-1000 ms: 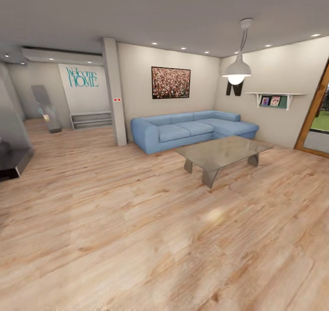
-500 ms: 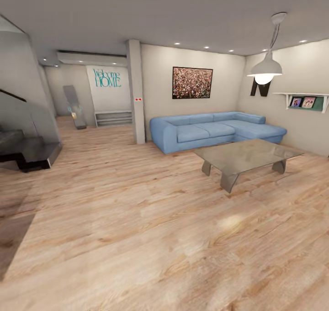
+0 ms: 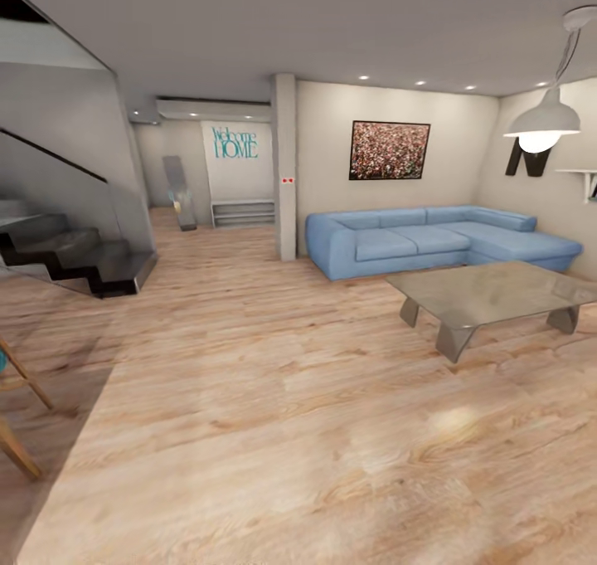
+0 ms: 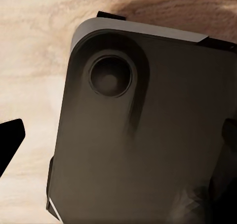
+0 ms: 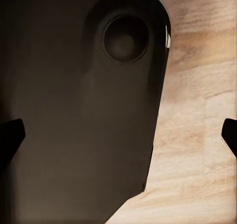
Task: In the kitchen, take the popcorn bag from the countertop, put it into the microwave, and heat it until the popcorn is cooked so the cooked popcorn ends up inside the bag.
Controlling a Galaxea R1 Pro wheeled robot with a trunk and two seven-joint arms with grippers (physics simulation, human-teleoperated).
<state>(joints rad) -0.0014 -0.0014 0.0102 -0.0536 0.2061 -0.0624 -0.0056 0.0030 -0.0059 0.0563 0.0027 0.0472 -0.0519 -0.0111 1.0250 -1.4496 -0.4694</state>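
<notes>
Left gripper [image 4: 118, 140] & right gripper [image 5: 118, 130]: fingertips wide apart, holding nothing, over dark robot base [image 4: 148, 135] and wood floor [image 3: 274, 399]. Room, L to R: stairs [image 3: 75, 254], pillar [image 3: 286, 167], blue sofa [image 3: 431, 241], glass table [image 3: 489, 295], lamp [image 3: 543, 121].

Teal lettering reading "Welcome HOME" [image 3: 235, 143] stands on the pale far wall [image 3: 240, 171], upper left of centre in the head view — "Welcome" in thin script above, "HOME" in capitals beneath it. At the upper right edge of the frame, a large dark capital "N" [image 3: 526, 161] is mounted on the side wall beside the hanging lamp [image 3: 543, 121]. A small white plate with two red marks [image 3: 287, 181] sits on the pillar [image 3: 285, 167] near centre — too small to read. Neither wrist view carries any legible text
</notes>
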